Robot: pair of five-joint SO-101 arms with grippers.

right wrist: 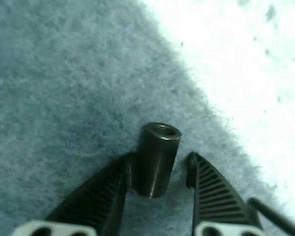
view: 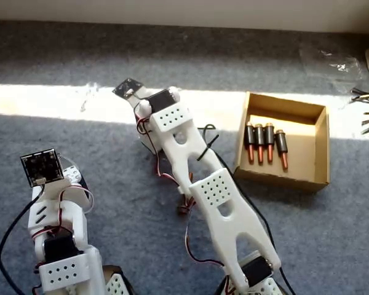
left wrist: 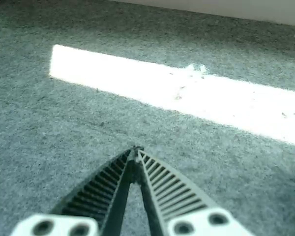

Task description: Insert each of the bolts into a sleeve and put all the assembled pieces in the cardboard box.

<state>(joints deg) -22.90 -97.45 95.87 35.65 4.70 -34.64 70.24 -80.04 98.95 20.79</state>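
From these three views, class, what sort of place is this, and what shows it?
Probably a robotics workbench: grey felt-like covering, a cardboard box holding four assembled pieces, and a sleeve inside the open right gripper.

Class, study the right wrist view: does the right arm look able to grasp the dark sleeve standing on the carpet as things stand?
Probably yes. The right gripper is open, with the upright sleeve between its fingers, one of them close against its side. Nothing on the carpet blocks the closing.

Grey carpet: cardboard box, upright sleeve
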